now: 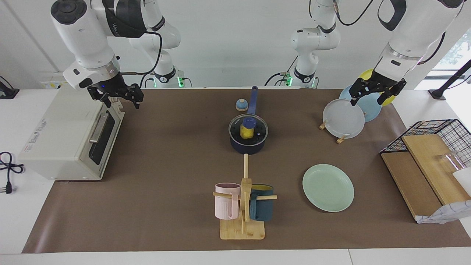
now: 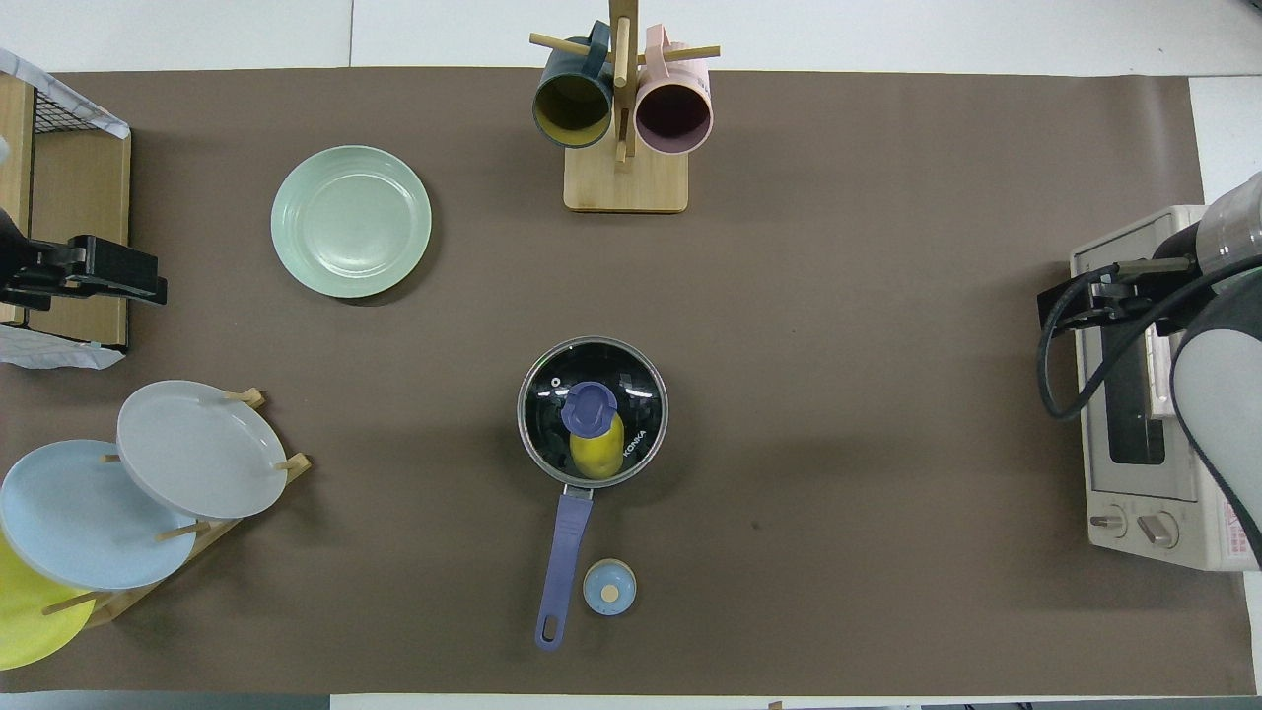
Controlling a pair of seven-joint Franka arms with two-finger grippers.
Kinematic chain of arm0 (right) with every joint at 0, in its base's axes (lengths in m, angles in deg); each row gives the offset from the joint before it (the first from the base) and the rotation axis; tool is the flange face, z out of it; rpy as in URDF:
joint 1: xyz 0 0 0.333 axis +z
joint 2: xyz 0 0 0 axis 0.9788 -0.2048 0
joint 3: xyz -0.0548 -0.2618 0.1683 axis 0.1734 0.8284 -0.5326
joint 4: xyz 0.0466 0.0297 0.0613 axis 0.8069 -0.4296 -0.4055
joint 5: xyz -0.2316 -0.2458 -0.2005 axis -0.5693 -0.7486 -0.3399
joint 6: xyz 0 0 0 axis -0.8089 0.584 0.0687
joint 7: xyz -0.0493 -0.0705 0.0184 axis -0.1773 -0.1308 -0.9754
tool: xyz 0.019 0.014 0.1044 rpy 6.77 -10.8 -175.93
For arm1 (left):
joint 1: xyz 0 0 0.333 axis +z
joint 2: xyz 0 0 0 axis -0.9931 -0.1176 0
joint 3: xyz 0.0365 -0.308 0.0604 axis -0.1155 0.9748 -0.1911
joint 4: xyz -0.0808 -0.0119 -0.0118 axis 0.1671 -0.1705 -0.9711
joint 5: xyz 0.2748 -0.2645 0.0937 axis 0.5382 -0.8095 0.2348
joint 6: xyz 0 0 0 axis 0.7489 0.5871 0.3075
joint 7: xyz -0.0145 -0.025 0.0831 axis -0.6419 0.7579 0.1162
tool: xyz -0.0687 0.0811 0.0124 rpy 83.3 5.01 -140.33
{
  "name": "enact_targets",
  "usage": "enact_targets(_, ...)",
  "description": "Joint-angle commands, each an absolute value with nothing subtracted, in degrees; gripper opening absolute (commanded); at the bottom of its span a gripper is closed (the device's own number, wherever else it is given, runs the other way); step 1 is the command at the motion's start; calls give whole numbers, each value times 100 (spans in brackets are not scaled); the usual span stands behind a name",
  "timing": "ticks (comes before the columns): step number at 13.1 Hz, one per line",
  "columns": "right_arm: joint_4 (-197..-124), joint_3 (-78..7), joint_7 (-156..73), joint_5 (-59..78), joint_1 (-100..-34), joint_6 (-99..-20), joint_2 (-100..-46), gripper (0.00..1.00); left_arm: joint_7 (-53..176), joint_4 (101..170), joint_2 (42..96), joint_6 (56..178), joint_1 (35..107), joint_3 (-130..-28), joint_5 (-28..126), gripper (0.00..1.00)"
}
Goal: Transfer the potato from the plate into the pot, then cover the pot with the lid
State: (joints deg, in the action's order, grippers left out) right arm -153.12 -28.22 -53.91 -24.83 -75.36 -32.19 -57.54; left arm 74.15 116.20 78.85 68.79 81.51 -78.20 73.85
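Task appears complete: the small lumpy yellow potato (image 1: 245, 131) lies inside the dark navy saucepan (image 1: 247, 146), visible through the clear glass lid (image 1: 257, 129) seated level on its rim. The pale mint-green plate (image 1: 328, 187) lies bare. Right gripper (image 1: 118, 98) over the toaster oven (image 1: 70, 136) and left gripper (image 1: 376, 95) near the plate rack (image 1: 340, 139) both stand wide open, empty.
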Motion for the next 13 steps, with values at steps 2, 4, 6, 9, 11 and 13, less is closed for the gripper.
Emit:
enact_targets(2, -15265, -2792, -5260, -2425, -7616, -3177, -5703, 100, 7419, 11706, 7978, 6835, 8237, -7739, 7500, 100)
enact_targets(4, -15274, -2801, -5225, -2381, -7782, -3125, -5703, 100, 7419, 11706, 7978, 6835, 8237, -7739, 7500, 100)
enact_targets(6, -15274, -2801, -5225, -2390, -7774, -3124, -5694, 100, 7419, 11706, 7978, 6835, 8237, -7739, 7500, 100)
enact_targets(9, -15266, -2810, -5216, -2390, -7809, -3116, -5685, 100, 7419, 11706, 7978, 6835, 8237, -7739, 7500, 100)
enact_targets(11, -15265, -2818, -5208, -2381, -7896, -3116, -5685, 100, 7419, 11706, 7978, 6835, 8237, -7739, 7500, 100)
enact_targets(13, -15257, -2836, -5164, -2390, -7897, -3116, -5685, 100, 7419, 11706, 7978, 6835, 8237, -7739, 7500, 100)
